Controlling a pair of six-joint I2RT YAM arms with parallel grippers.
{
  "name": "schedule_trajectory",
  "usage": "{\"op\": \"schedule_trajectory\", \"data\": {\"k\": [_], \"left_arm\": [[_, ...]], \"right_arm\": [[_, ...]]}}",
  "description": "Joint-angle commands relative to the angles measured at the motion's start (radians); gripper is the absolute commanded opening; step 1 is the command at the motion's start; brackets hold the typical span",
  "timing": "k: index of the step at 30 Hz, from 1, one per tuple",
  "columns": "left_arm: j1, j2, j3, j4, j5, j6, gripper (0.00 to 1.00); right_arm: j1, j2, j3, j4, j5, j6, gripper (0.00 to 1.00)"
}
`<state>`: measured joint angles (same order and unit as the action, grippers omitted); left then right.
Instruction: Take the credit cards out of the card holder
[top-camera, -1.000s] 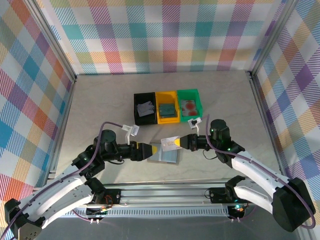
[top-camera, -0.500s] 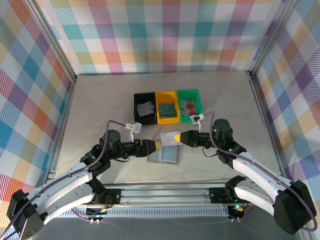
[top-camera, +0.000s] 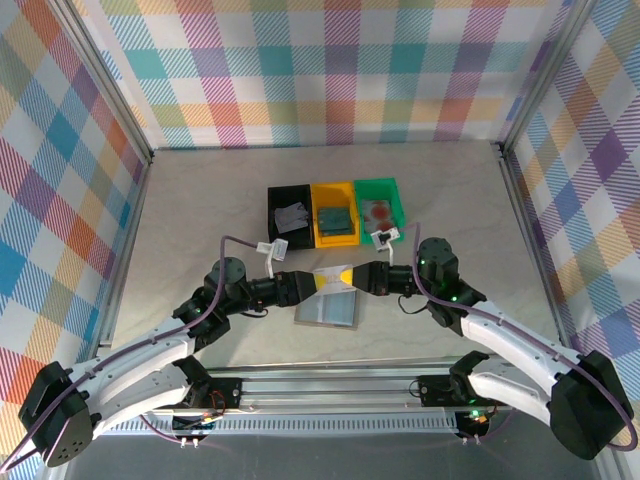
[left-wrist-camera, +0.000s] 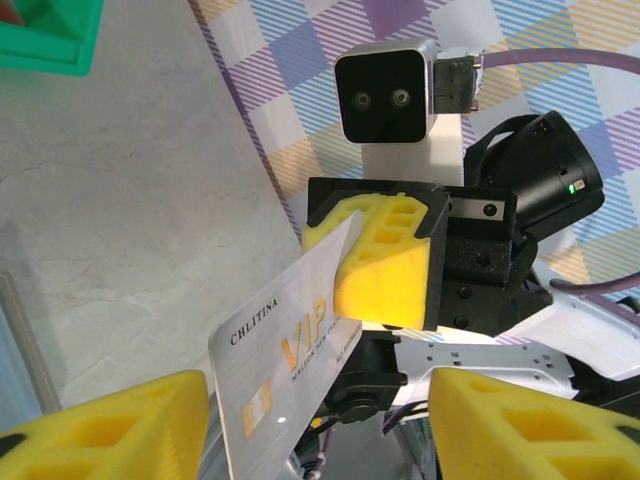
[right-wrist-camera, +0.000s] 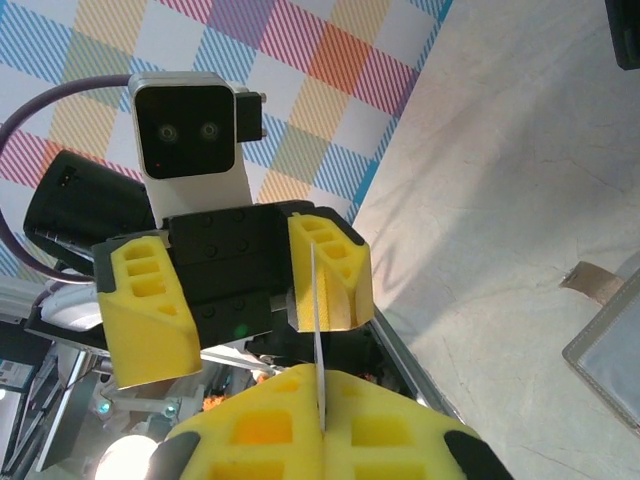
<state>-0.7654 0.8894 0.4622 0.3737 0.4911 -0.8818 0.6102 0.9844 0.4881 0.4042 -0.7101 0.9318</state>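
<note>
Passing the white VIP card (left-wrist-camera: 280, 370) mid-air above the open card holder (top-camera: 327, 310), the right gripper (top-camera: 351, 276) pinches one end. The left gripper (top-camera: 317, 284) straddles it, jaws apart; it should clamp squarely before the right lets go.

Centre jammed, flanks lying open.
Left gripper (top-camera: 314, 283) and right gripper (top-camera: 354, 276) are meeting tip to tip above the far edge of the flat grey folding card holder (top-camera: 327, 311); black plastic tray (top-camera: 289, 218), yellow plastic tray (top-camera: 335, 214) and green plastic tray (top-camera: 380, 206) are crowding behind; stone-look tabletop (top-camera: 200, 210) is lying bare either side.
</note>
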Motion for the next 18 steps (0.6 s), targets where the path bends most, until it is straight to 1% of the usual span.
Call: {"op": "schedule_trajectory", "data": {"k": [1,6,8,12,14,18], "left_arm": [[-0.013,0.002,-0.019,0.092,-0.001,-0.016,0.55],[-0.018,0.011,-0.027,0.135,-0.001,-0.038,0.46],[-0.021,0.013,-0.027,0.144,-0.001,-0.043,0.4],[-0.022,0.008,-0.025,0.149,-0.003,-0.049,0.32],[-0.023,0.005,-0.023,0.151,-0.005,-0.052,0.26],[-0.022,0.005,-0.019,0.146,-0.008,-0.053,0.06]], "right_arm": [[0.011,0.009,0.033,0.071,0.014,0.014,0.0],[0.019,0.033,0.035,0.114,0.016,0.032,0.0],[0.021,0.037,0.035,0.123,0.018,0.038,0.0],[0.023,0.039,0.037,0.115,0.021,0.034,0.0],[0.023,0.039,0.035,0.114,0.02,0.033,0.0],[0.023,0.04,0.037,0.092,0.017,0.024,0.0]]}}
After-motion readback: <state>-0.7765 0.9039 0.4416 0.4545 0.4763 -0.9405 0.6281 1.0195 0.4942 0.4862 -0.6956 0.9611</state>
